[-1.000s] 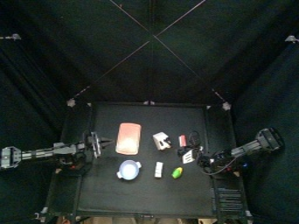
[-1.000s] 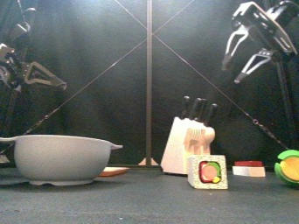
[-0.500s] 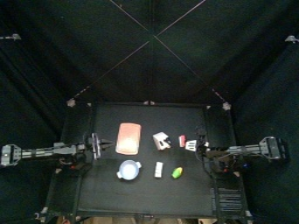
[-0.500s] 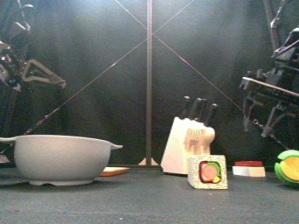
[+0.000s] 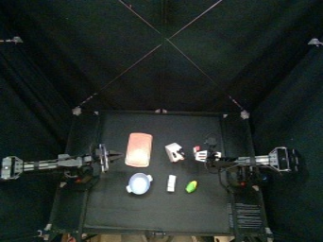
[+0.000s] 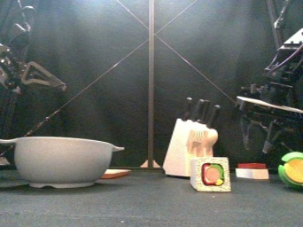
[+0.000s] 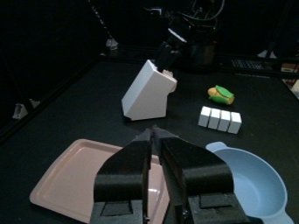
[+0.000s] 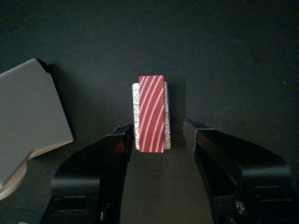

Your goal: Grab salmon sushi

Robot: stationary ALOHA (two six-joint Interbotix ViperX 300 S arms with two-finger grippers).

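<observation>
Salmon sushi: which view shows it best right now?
The right wrist view: the sushi fills the middle, its red stripes plain, between the open right end effector. The front view shows it small and side-on. In the top view it is a speck under the arm; in the left wrist view I cannot pick it out.

The salmon sushi (image 8: 155, 113) was red-pink with thin pale diagonal stripes, over a white rice base. The knife block (image 7: 151, 89) was white, its knife handles (image 6: 200, 112) black. The bowl (image 6: 62, 160) was pale grey-blue. The slab-like tray (image 7: 84, 174) was salmon pink. A sushi roll (image 6: 211, 174) showed a white rim round a filling of green, orange and red. A row of small blocks (image 7: 221, 120) was white. The round piece (image 6: 292, 168) at the table's right edge was green and yellow. The table (image 5: 115, 130), curtains and both arms' jaws were black.
</observation>
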